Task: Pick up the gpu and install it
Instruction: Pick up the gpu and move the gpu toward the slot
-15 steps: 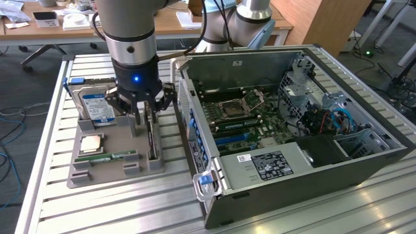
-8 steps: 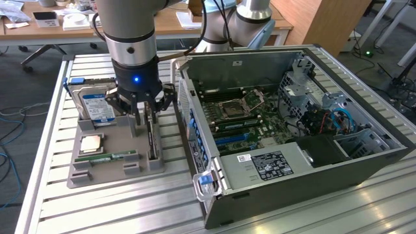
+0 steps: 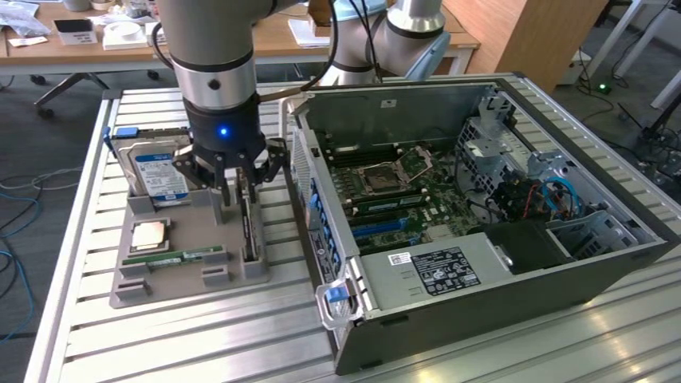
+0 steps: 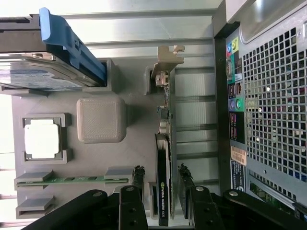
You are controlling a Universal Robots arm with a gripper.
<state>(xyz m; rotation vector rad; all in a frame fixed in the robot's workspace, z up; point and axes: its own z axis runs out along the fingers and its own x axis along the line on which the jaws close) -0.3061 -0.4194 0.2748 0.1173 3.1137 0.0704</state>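
The gpu (image 3: 250, 235) stands on edge in a slot of the grey holder (image 3: 191, 289), just beside the open computer case (image 3: 458, 275). In the wrist view the gpu (image 4: 163, 158) appears edge-on as a dark card, its silvery bracket (image 4: 165, 67) at the far end. My gripper (image 3: 236, 191) hangs directly above the card. Its black fingers (image 4: 138, 178) straddle the card on both sides with a small gap to each face, so the gripper (image 4: 161, 176) is open and grips nothing.
The holder also carries a hard drive (image 3: 155, 171) in a blue bracket, a CPU (image 3: 149, 234) and a green memory stick (image 3: 175, 257). The case lies on its side with the motherboard (image 3: 394, 191) exposed. Its perforated rear wall (image 4: 268, 105) is close beside the gpu. Desks stand behind.
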